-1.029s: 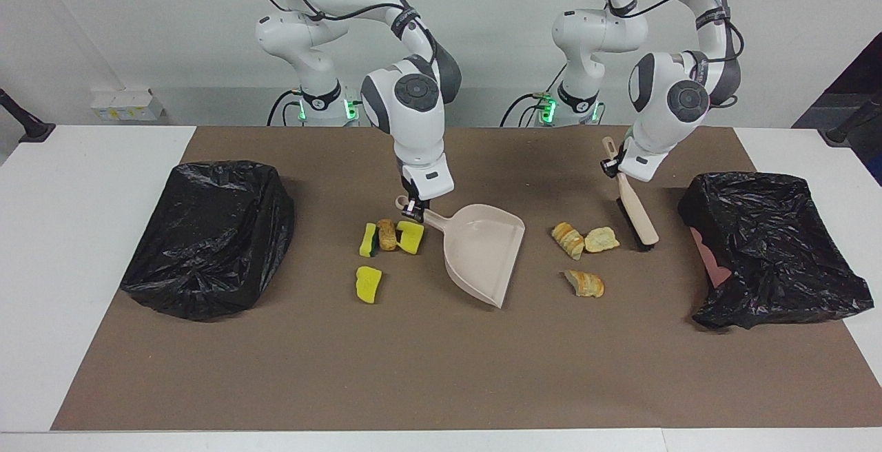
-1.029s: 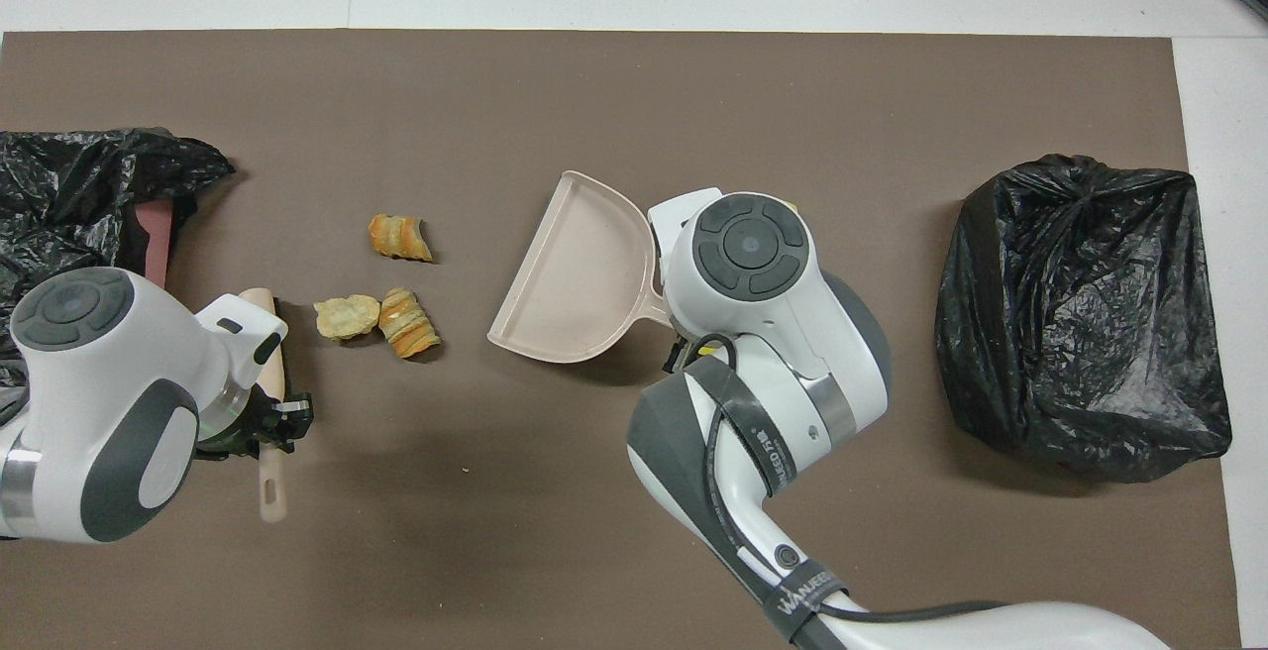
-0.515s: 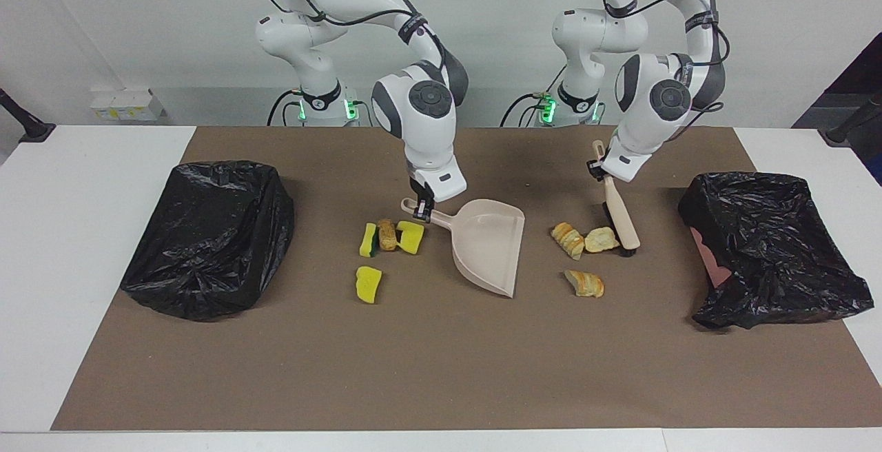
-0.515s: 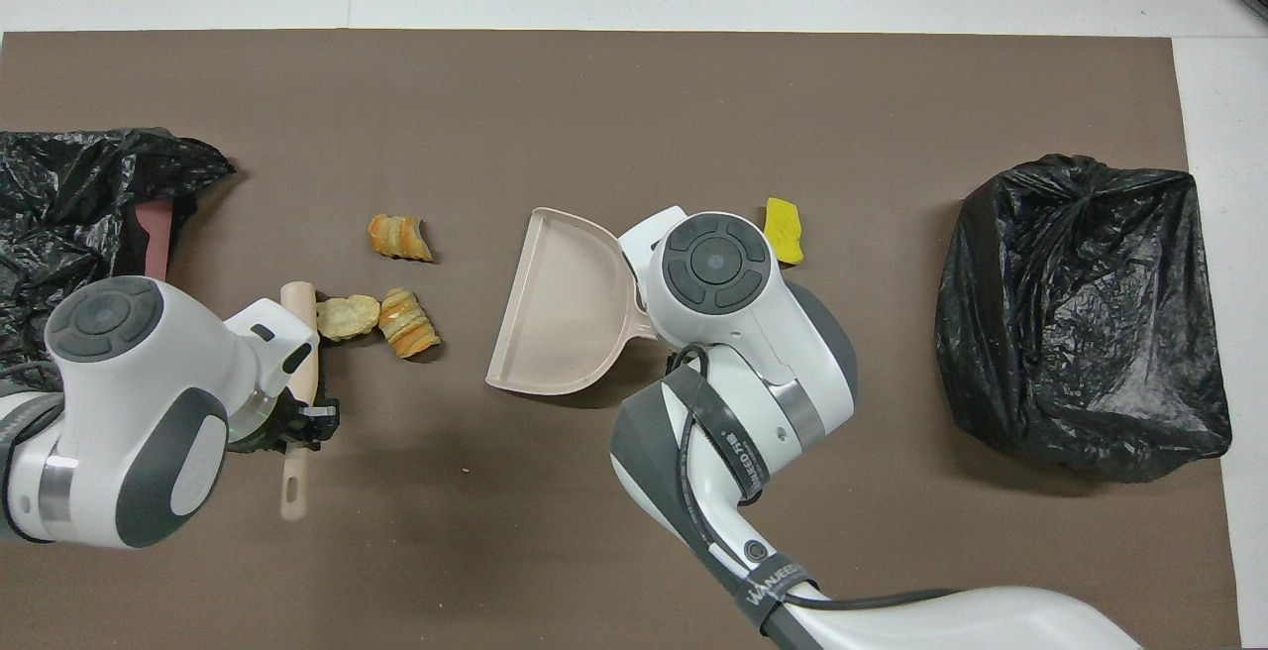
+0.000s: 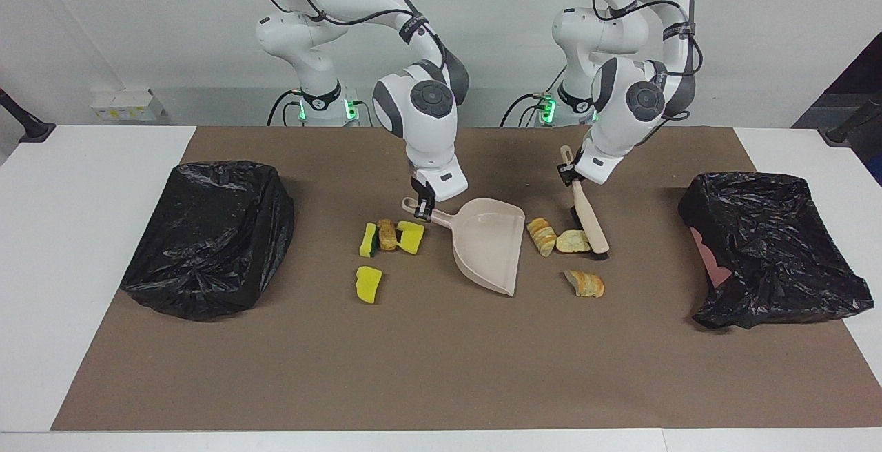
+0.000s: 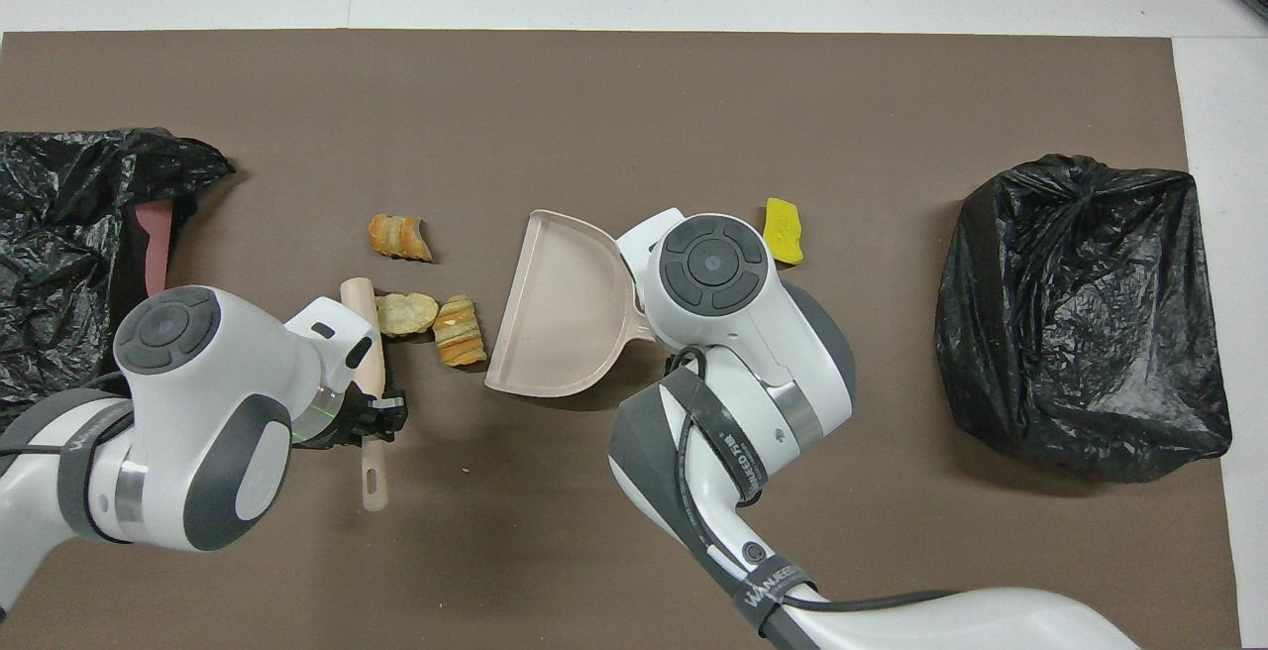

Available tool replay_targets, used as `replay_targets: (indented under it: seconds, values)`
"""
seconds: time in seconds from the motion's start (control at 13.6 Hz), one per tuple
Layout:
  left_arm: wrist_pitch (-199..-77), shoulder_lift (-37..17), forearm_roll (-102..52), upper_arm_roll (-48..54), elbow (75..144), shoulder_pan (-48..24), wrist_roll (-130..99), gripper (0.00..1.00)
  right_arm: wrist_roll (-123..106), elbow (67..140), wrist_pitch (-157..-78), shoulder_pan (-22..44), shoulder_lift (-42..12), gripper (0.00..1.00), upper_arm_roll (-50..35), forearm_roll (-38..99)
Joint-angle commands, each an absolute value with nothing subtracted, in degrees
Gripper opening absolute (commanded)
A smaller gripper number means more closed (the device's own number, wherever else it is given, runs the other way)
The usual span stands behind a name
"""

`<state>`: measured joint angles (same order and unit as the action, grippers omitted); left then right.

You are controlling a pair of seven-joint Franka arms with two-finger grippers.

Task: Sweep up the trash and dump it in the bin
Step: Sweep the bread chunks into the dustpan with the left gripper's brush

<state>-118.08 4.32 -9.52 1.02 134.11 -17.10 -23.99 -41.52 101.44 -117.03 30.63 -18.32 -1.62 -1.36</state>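
Note:
My right gripper (image 5: 422,209) is shut on the handle of the beige dustpan (image 5: 489,242) (image 6: 565,308), whose mouth faces the left arm's end of the table. My left gripper (image 5: 569,175) (image 6: 381,412) is shut on the beige brush (image 5: 589,221) (image 6: 365,333). The brush's bristles press against a tan trash chunk (image 5: 573,241) (image 6: 406,313). A second chunk (image 5: 542,236) (image 6: 461,331) lies just before the pan's mouth, and a third (image 5: 586,284) (image 6: 400,237) sits farther from the robots. Yellow sponge pieces (image 5: 411,237) (image 5: 368,240) (image 5: 368,284) and a brown lump (image 5: 387,234) lie beside the pan's handle.
Two bins lined with black bags stand on the brown mat, one at the right arm's end (image 5: 210,235) (image 6: 1080,318) and one at the left arm's end (image 5: 772,245) (image 6: 69,224). White table (image 5: 69,266) borders the mat.
My left gripper has swept the brush toward the dustpan, pushing two tan chunks close to its mouth. The right gripper turned the pan slightly, then held still.

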Motion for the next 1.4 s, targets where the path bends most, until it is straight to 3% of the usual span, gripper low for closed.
replay_targets:
  seconds: [0.0, 0.44, 0.74, 1.03, 1.32]
  values:
    - [-124.0, 1.9, -14.0, 0.6, 134.2, -21.7, -27.1, 0.00, -42.0, 102.0, -116.4, 30.5, -17.7, 0.00, -1.9, -1.4]
    - [-124.6, 1.7, -16.0, 0.9, 132.6, -28.5, -26.5, 0.00, -41.0, 102.0, -116.4, 30.5, -17.7, 0.00, -1.9, -1.4]
    - [-119.7, 0.3, -16.1, 0.9, 126.7, -29.8, -24.9, 0.00, -39.9, 102.0, -116.4, 30.6, -17.7, 0.00, -1.9, -1.4]
    - [-108.5, 0.1, -15.6, 0.1, 119.5, -25.2, -18.6, 0.00, -39.9, 102.0, -116.4, 30.5, -17.7, 0.00, -1.9, -1.4]
    - [-109.8, -0.4, -5.0, 0.1, 118.2, -19.5, -13.1, 0.00, -38.6, 103.1, -115.9, 30.5, -17.2, 0.00, -2.1, 0.0]
